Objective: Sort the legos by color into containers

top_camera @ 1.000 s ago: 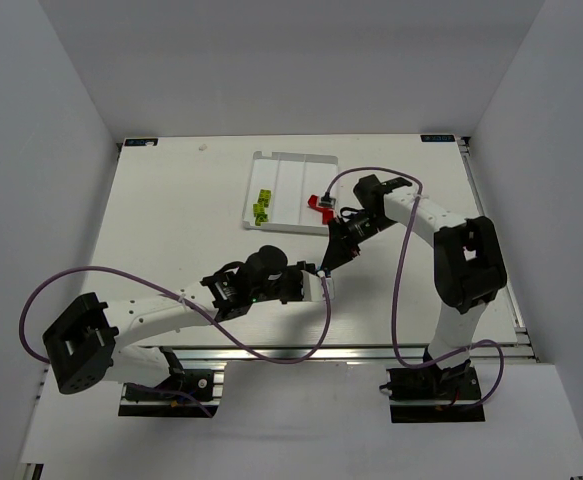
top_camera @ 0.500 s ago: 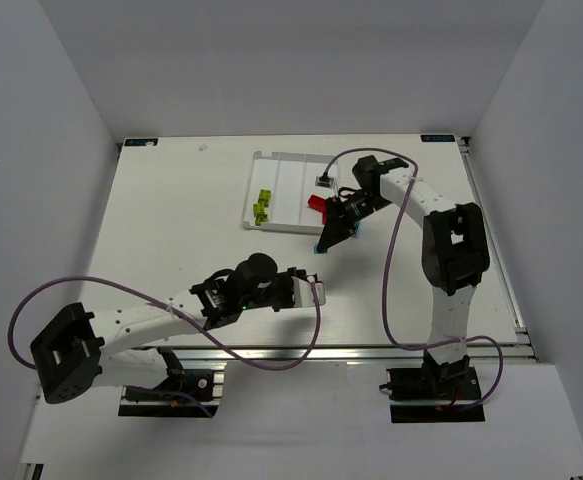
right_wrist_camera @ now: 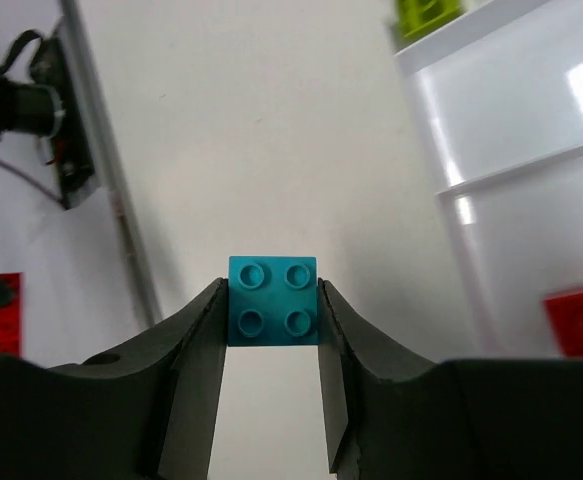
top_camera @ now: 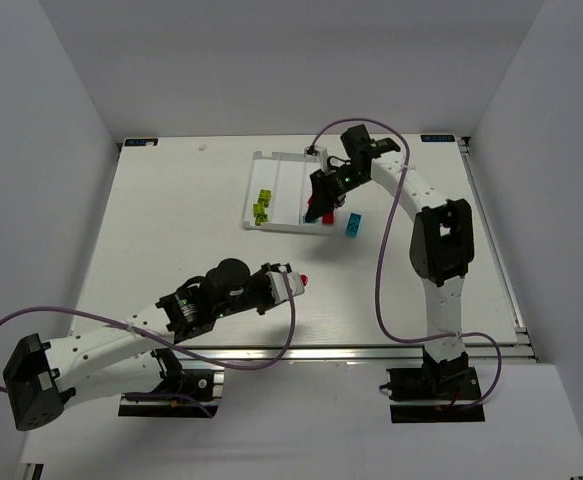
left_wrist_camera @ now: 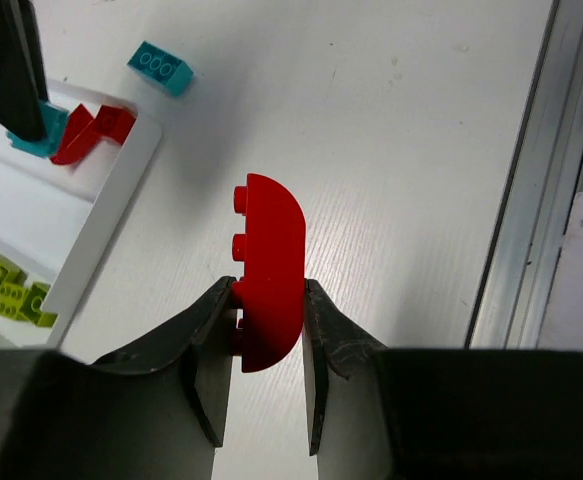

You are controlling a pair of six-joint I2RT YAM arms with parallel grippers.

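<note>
Down at the near left, the left gripper [left_wrist_camera: 269, 300] has its jaws narrowed onto a red rounded brick [left_wrist_camera: 269, 250]. It grips the brick by its studded face and underside, studs facing left in the wrist view, and carries it above the bare table [top_camera: 171, 220], well short of the white three-compartment tray [top_camera: 289, 156]. Moving right to that tray, the left compartment has a small cluster of yellow-green bricks [top_camera: 262, 206], the middle lane looks empty, and the right compartment has red bricks [left_wrist_camera: 91, 130] at its near end. The right gripper [right_wrist_camera: 271, 320] hangs over that near right part of the tray, its fingers closed on a cyan two-by-two brick [right_wrist_camera: 272, 290] held square, studs toward its camera. Whether the brick sits over the middle lane or the red lane is hard to tell from above. Further right, a loose cyan brick [top_camera: 352, 225] lies on the table just beside the tray. The step in hand looks like placing the cyan piece, and the free middle lane seems the sensible home. To do it well, the right arm should centre the brick between the ridges, go low before letting go so the brick can't bounce, and keep clear of the red pile. The left arm would do best to hold back until the right arm is out of the way, then bring its red brick to the right lane.
</note>
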